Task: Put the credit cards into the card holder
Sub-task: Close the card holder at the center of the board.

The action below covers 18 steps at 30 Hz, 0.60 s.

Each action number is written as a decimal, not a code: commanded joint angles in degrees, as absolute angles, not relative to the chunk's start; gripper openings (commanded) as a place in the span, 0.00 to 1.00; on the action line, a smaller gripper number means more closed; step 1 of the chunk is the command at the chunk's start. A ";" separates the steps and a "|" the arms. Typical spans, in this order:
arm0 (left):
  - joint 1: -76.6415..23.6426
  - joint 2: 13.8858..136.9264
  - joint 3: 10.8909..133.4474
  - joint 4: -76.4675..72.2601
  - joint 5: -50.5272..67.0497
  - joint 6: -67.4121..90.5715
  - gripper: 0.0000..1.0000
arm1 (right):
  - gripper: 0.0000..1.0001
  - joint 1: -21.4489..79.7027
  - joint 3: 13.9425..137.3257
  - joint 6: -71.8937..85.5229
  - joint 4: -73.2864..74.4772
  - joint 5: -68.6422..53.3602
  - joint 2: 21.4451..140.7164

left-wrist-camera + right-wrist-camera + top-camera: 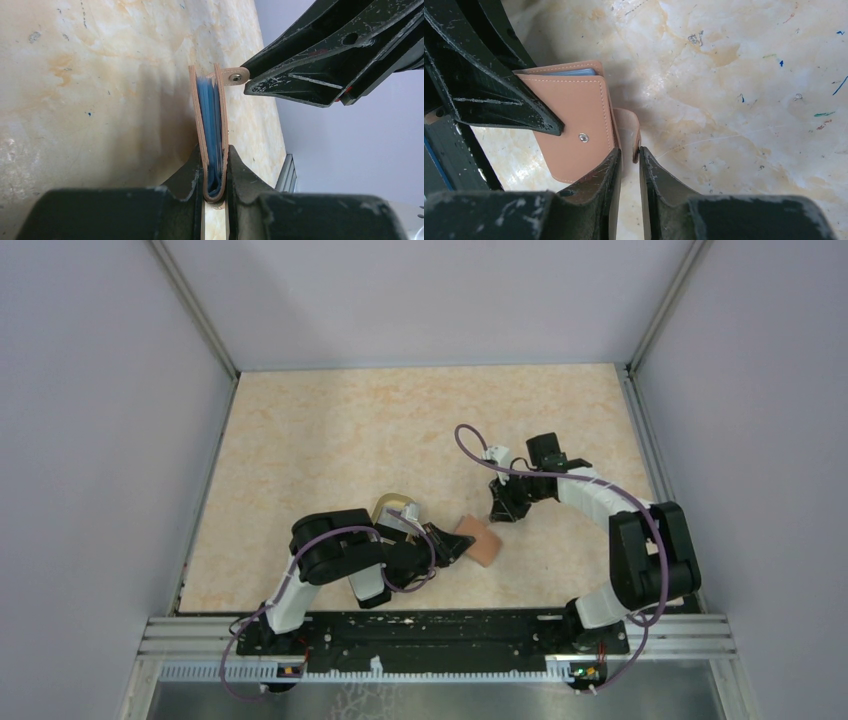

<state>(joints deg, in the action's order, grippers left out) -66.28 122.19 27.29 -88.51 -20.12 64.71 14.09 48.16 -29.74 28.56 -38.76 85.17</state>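
Not much around here: a tan-rimmed dish [390, 505] sits on the worktop [400, 430] just behind the left arm's wrist, which partly hides it. The rest of the worktop is scuffed and has pen marks on it. The crowding is at the holder [210, 110], where both arms meet near the front middle of the worktop.

The left gripper [215, 155] is clamped on the holder's folded spine and holds it roughly flat, open side pointing away from the gripper. The right gripper [630, 152] comes in from the opposite side. Its fingers are nearly together, with the tab [628, 122] right at the tips. I honestly can't tell if it's pinching the tab or just touching it. From the right wrist view, a left finger lies across the holder's top corner, near the snap [583, 137].

The gap between the holder's covers is narrow and shows light blue layers. I can't make out whether a card is in there.
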 commanded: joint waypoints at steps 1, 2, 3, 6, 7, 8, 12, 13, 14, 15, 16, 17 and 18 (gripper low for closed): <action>-66.53 123.61 27.51 -97.71 -19.42 63.63 0.00 | 0.20 13.72 50.30 -29.20 26.98 -39.16 85.85; -66.53 123.61 27.51 -97.68 -19.45 63.56 0.00 | 0.20 13.73 50.35 -29.20 26.98 -39.26 85.86; -66.53 123.60 27.51 -97.67 -19.45 63.55 0.00 | 0.19 13.74 50.36 -29.18 26.93 -39.42 85.87; -66.53 123.59 27.58 -97.65 -19.37 63.54 0.00 | 0.16 13.72 50.25 -29.19 26.82 -39.47 85.92; -66.53 123.58 27.59 -97.64 -19.34 63.54 0.00 | 0.14 13.73 50.27 -29.18 26.73 -39.31 86.00; -66.53 123.60 27.60 -97.57 -19.36 63.50 0.00 | 0.13 13.79 50.27 -29.11 26.70 -39.32 86.13; -66.53 123.58 27.60 -97.56 -19.34 63.54 0.00 | 0.02 13.71 50.36 -29.14 26.67 -39.12 85.89; -66.53 123.56 27.60 -97.56 -19.34 63.54 0.00 | 0.01 13.75 50.34 -29.23 26.74 -39.20 85.66; -66.53 123.53 27.60 -97.49 -19.41 63.54 0.00 | 0.00 13.78 50.36 -29.26 26.92 -39.33 85.53; -66.53 123.55 27.55 -97.44 -19.50 63.54 0.00 | 0.00 13.74 50.51 -29.53 27.32 -39.71 85.09; -66.53 123.52 27.52 -97.42 -19.58 63.54 0.00 | 0.00 13.78 50.78 -29.94 27.87 -40.13 84.67; -66.53 123.49 27.39 -97.40 -19.82 63.62 0.00 | 0.00 13.77 51.20 -30.88 28.90 -40.47 84.15; -66.53 123.41 27.28 -97.27 -20.07 63.59 0.00 | 0.00 13.76 51.53 -31.66 29.81 -41.01 83.62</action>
<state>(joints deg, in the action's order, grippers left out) -66.28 122.19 27.29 -88.53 -20.10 64.69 14.09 48.18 -29.61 28.38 -38.72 85.95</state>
